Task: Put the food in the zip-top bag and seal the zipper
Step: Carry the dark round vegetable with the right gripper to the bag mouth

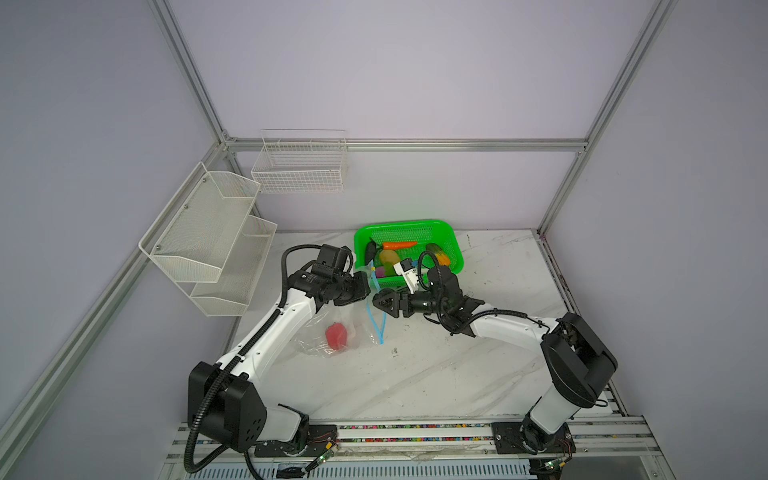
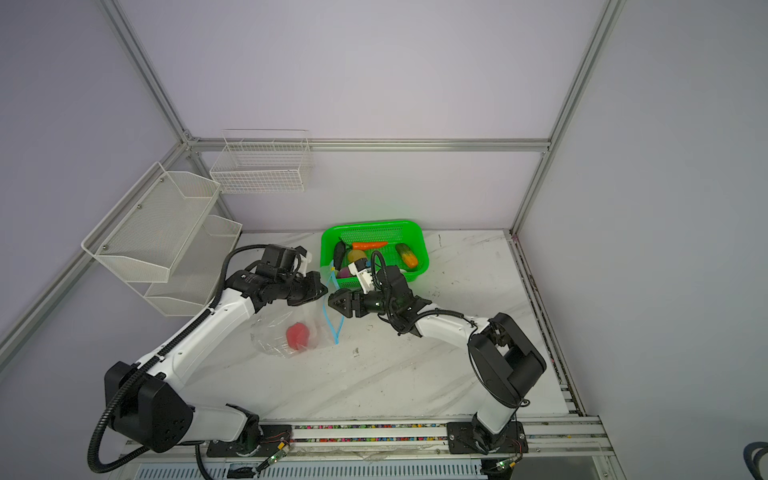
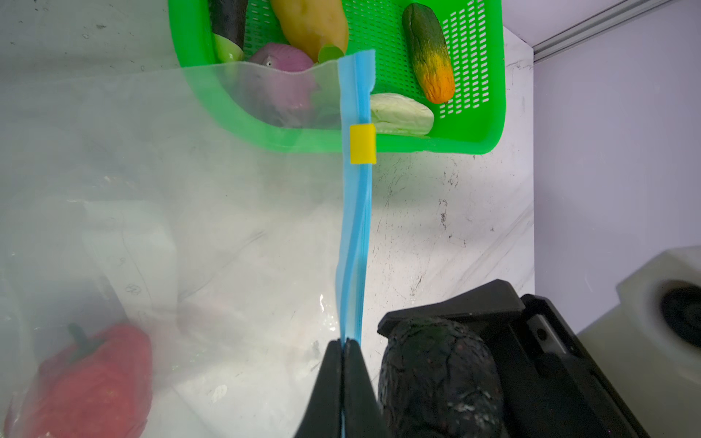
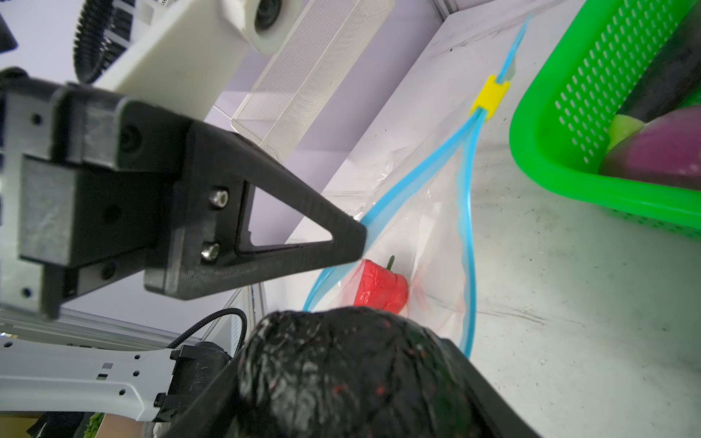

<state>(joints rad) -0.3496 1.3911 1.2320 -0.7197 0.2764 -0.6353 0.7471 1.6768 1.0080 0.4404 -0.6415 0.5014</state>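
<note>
The zip-top bag (image 1: 320, 336) lies on the table with a red pepper (image 1: 336, 336) inside. My left gripper (image 3: 344, 343) is shut on one blue strip of the zipper (image 3: 356, 227) and holds it up; the other strip hangs apart, so the mouth gapes. The yellow slider (image 3: 362, 144) sits near the far end. My right gripper (image 4: 352, 333) is shut on a dark, rough-skinned toy vegetable (image 4: 341, 379) just in front of the mouth. In both top views the two grippers (image 1: 365, 286) (image 2: 334, 301) nearly touch. More food, a carrot (image 1: 399, 245), potato (image 3: 311, 22) and onion (image 3: 280, 76), lies in the basket.
The green perforated basket (image 1: 415, 226) stands right behind the grippers at the table's back edge. White mesh shelves (image 1: 208, 232) hang on the left wall and a wire basket (image 1: 299, 166) on the back wall. Bare marble tabletop (image 1: 436, 374) stretches toward the front.
</note>
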